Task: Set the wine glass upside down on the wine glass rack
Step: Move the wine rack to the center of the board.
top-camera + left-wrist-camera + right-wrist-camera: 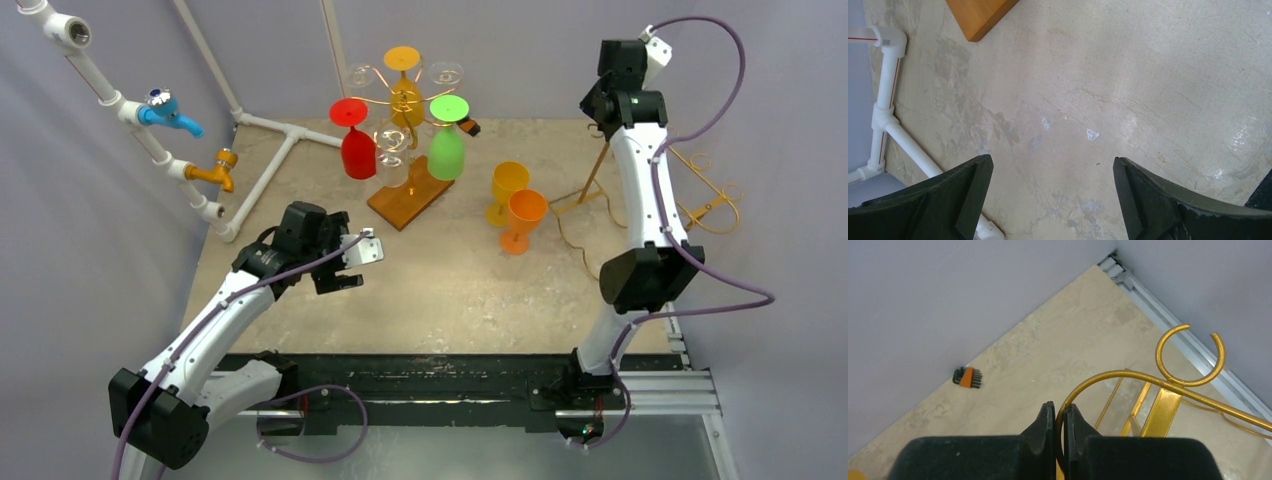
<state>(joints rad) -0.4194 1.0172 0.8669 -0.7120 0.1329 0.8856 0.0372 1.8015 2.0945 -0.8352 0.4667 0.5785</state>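
Wire from the gold curled metal rack [1160, 412] sits pinched in the right gripper [1058, 407], lower centre of its wrist view. The left gripper [1052, 160] hangs spread wide above the beige stone-look tabletop [1148, 75].

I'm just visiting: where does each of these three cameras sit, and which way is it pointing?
Top external: above and behind the arms, looking down over the table; both arms show.
Left wrist: on the left arm, facing down at the tabletop; the open left gripper frames it.
Right wrist: on the right arm, facing the table's far right corner; the right gripper pinches a gold wire rack.
Shared: top and left wrist both show the wooden rack base.
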